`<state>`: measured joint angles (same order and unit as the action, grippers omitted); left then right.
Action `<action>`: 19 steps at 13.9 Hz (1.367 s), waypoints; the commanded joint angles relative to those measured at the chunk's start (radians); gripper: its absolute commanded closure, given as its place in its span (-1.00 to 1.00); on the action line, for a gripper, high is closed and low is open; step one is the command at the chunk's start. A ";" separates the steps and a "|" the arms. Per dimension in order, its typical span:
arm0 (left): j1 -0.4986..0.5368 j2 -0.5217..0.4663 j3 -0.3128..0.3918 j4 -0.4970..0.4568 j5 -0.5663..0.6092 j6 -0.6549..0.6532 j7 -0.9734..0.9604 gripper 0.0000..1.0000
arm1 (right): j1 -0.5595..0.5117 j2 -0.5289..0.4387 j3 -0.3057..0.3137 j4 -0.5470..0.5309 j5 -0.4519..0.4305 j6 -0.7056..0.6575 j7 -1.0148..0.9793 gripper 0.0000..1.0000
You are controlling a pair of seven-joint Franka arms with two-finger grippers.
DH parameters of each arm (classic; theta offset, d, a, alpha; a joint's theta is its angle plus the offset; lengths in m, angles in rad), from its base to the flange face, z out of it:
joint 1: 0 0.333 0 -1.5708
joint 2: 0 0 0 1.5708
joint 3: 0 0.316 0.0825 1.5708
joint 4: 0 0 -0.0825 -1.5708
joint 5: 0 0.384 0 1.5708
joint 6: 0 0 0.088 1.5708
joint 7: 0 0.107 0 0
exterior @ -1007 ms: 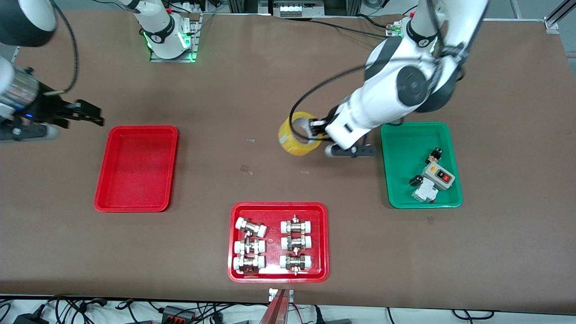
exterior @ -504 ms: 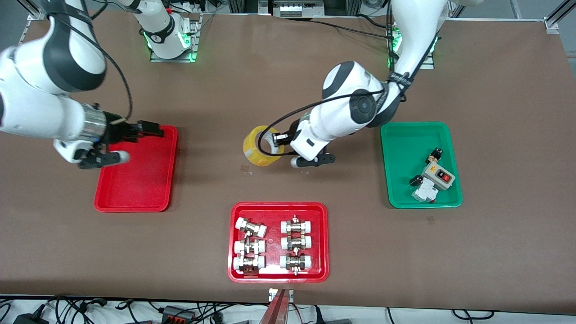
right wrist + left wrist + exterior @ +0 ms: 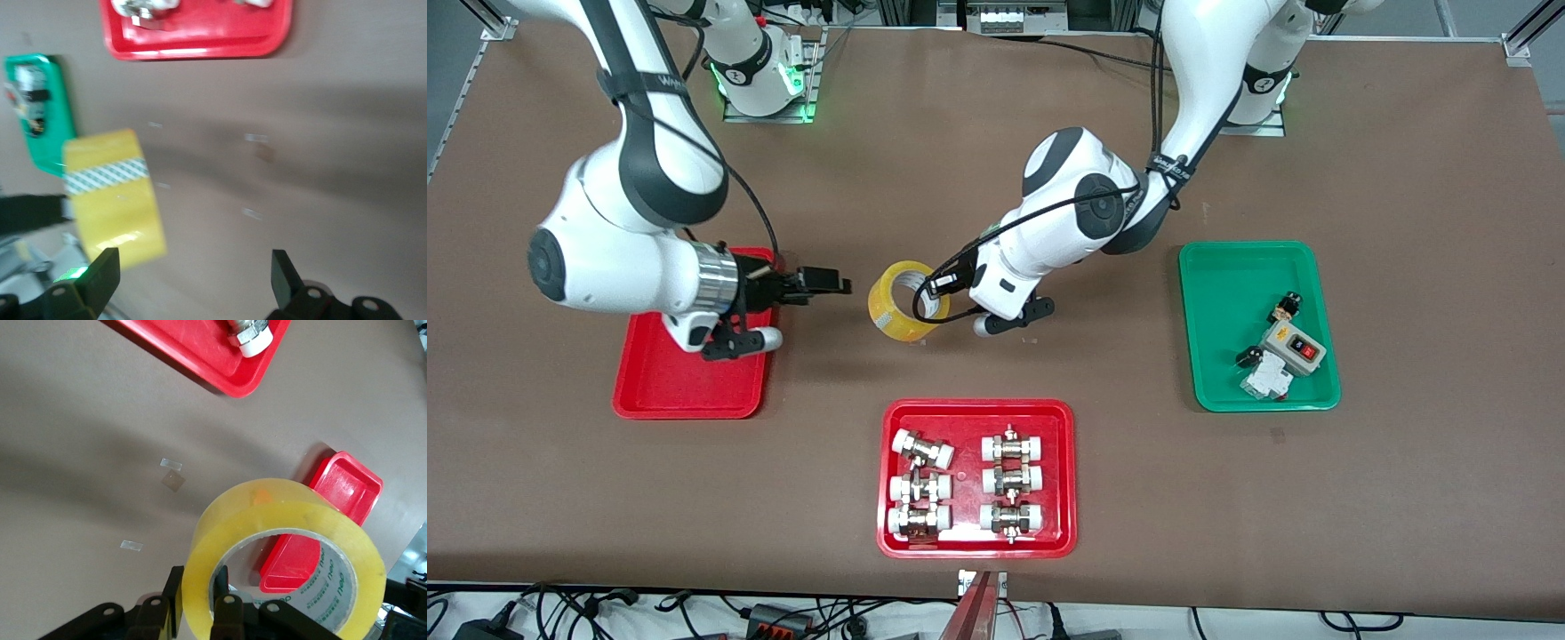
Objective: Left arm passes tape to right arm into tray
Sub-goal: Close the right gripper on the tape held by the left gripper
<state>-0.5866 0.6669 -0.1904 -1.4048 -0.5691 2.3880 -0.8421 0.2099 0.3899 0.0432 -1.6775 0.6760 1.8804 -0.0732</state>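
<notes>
The yellow tape (image 3: 898,302) hangs in the air over the middle of the table, its hole facing the front camera. My left gripper (image 3: 938,289) is shut on its wall, one finger inside the hole and one outside, as the left wrist view shows for the gripper (image 3: 198,587) and tape (image 3: 287,520). My right gripper (image 3: 825,286) is open and empty, in the air between the plain red tray (image 3: 694,382) and the tape, a short gap from the roll. In the right wrist view the tape (image 3: 113,193) lies ahead of that gripper (image 3: 192,267), off to one finger's side.
A red tray with white-capped metal fittings (image 3: 978,411) lies nearer the front camera than the tape. A green tray (image 3: 1218,302) holding switch parts sits toward the left arm's end. Small clear tape scraps (image 3: 172,480) lie on the brown table.
My left gripper has carried the tape toward the right arm's end of the table. My right arm has swung in across the plain red tray toward the tape.
</notes>
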 commanded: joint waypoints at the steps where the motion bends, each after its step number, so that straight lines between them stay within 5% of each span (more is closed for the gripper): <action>1: -0.019 0.022 0.009 0.040 -0.025 0.040 -0.009 1.00 | -0.009 0.046 -0.005 0.061 0.100 -0.010 -0.063 -1.00; 19: -0.038 0.083 0.009 0.107 -0.028 0.097 -0.035 1.00 | 0.011 0.093 -0.003 0.093 0.135 -0.012 -0.212 -1.00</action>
<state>-0.6054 0.7274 -0.1889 -1.3419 -0.5692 2.4686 -0.8642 0.2204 0.4658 0.0395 -1.6107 0.7889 1.8788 -0.2628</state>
